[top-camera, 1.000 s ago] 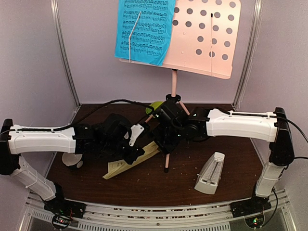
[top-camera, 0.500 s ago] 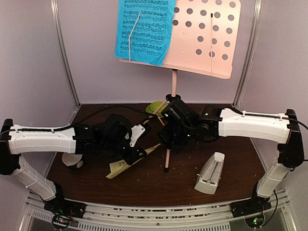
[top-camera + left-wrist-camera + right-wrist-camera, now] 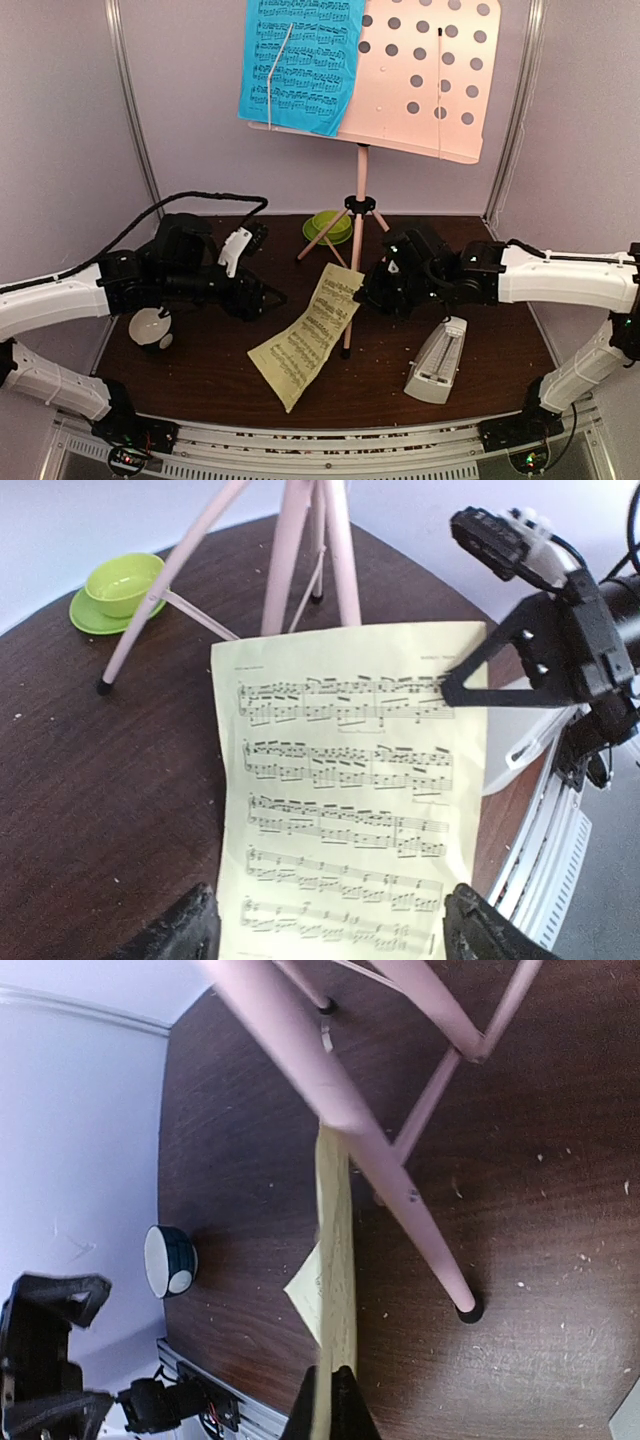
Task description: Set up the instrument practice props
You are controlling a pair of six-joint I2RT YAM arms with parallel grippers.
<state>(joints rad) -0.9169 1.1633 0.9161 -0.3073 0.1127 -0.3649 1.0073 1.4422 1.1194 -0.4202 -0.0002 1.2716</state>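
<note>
Lavender walls close round a dark brown surface [image 3: 200, 385] flecked with crumbs. The right gripper [image 3: 330, 1400] is clamped on the top edge of the pale-yellow music sheet [image 3: 310, 335], which hangs toward the left gripper [image 3: 330, 935], its fingers spread apart and holding nothing. Behind both, a green cup [image 3: 122, 580] sits on its saucer [image 3: 100, 612]. A bowl [image 3: 150, 326] rests under the left arm. The metronome [image 3: 437, 362] stands near the right gripper, and the blue sheet [image 3: 300, 60] is high on the pink stand [image 3: 425, 85].

Left gripper [image 3: 332, 912] spread wide, arm low; right gripper [image 3: 330, 1405] pinched tight, arm outstretched.
</note>
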